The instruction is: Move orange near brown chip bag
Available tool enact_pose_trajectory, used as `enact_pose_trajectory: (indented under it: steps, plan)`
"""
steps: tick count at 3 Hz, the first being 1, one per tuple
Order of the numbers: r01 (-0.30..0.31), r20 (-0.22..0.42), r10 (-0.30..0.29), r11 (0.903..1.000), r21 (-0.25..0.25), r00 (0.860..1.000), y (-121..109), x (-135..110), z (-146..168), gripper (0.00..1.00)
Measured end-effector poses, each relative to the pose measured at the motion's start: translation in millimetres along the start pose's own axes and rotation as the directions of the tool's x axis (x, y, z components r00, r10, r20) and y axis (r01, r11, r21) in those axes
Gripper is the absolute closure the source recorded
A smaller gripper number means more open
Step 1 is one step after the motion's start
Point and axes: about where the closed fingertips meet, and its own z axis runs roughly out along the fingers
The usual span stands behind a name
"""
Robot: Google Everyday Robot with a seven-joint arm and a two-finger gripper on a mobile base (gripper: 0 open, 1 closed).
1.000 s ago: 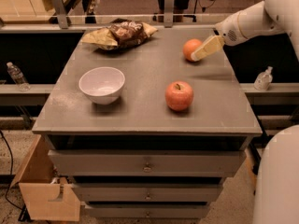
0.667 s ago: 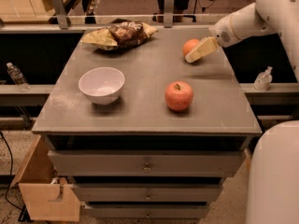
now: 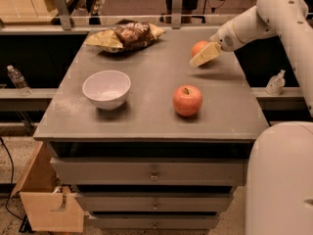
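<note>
The orange (image 3: 198,47) sits at the far right of the grey cabinet top (image 3: 146,106), partly hidden behind my gripper. My gripper (image 3: 204,56) reaches in from the right, its pale fingers against the orange's front. The brown chip bag (image 3: 133,33) lies at the far left of the top, part of it yellow-tan. A reddish-pink apple (image 3: 187,100) with a stem stands front right of centre.
A white bowl (image 3: 106,88) stands on the left half of the top. Drawers run below the front edge. A metal rail with posts (image 3: 177,6) crosses behind the table. Small bottles stand on side ledges at left (image 3: 17,80) and right (image 3: 276,83).
The arm has shifted slightly left, with the gripper still at the orange. The orange, apple, bowl and bag stay where they were.
</note>
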Motion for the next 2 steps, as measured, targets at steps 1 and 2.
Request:
enact_pose_trajectory:
  steps: [1, 2]
  plan:
    - [-0.014, -0.012, 0.014, 0.9999, -0.003, 1.0, -1.9, 3.5, 4.5, 0.41]
    - [0.001, 0.001, -0.001, 1.0, 0.006, 1.0, -4.5, -2.1, -4.2, 0.72]
